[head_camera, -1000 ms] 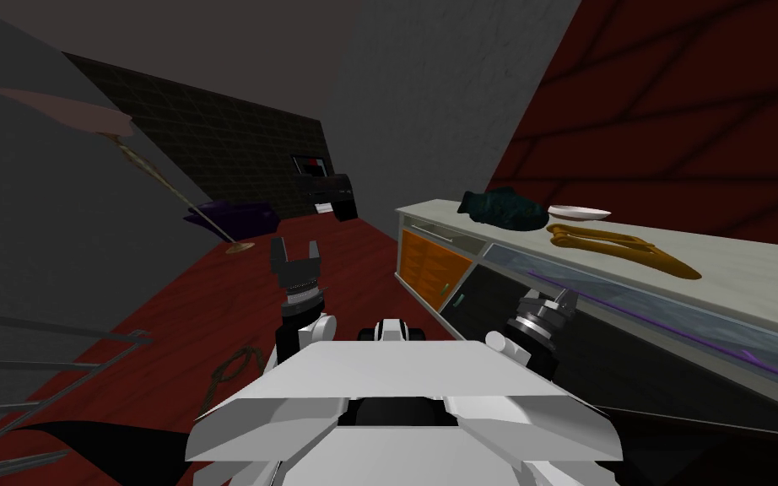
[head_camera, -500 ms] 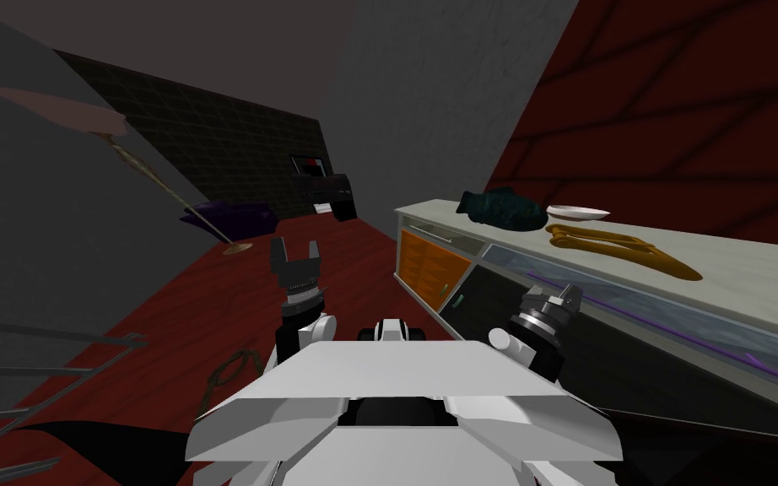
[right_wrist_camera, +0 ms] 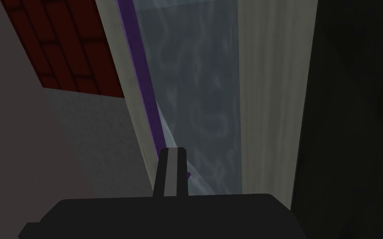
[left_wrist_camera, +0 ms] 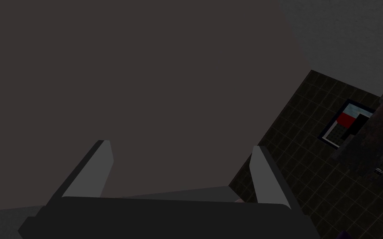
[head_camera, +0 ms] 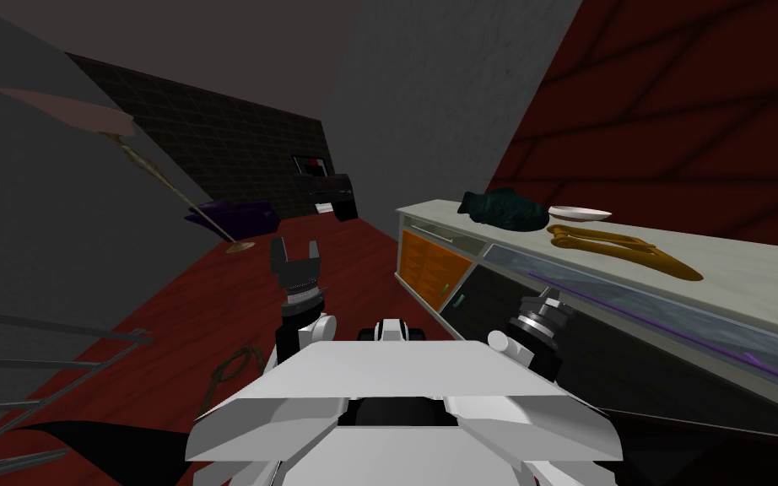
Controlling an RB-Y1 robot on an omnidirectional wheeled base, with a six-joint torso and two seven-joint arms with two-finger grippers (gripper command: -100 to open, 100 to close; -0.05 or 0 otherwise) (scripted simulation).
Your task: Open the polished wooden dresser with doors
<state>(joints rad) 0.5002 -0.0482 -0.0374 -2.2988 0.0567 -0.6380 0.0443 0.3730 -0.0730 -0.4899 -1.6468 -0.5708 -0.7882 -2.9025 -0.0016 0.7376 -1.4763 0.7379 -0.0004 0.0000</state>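
Observation:
The long dresser (head_camera: 716,261) runs along the red wall on my right. It has a pale top, an orange door (head_camera: 429,257) at its far end, dark doors (head_camera: 497,308) below, and a grey-blue glassy front (right_wrist_camera: 195,83). A thin purple bar handle (head_camera: 632,316) crosses that front. My right gripper (head_camera: 550,295) is up against the front with its fingers pressed together. In the right wrist view the right gripper (right_wrist_camera: 170,155) is shut, with the purple bar (right_wrist_camera: 143,91) passing just behind its tips. My left gripper (head_camera: 294,251) hangs open over the red floor, holding nothing (left_wrist_camera: 182,153).
On the dresser top lie a dark teal lump (head_camera: 501,208), a white bowl (head_camera: 579,213) and a brown curved object (head_camera: 624,246). A floor lamp (head_camera: 126,143) leans at the left, a purple seat (head_camera: 231,217) and a dark cabinet (head_camera: 328,194) stand at the back.
My right gripper's fingers have gone from open to shut at the dresser front, and the hand has shifted slightly. The left arm has stayed put.

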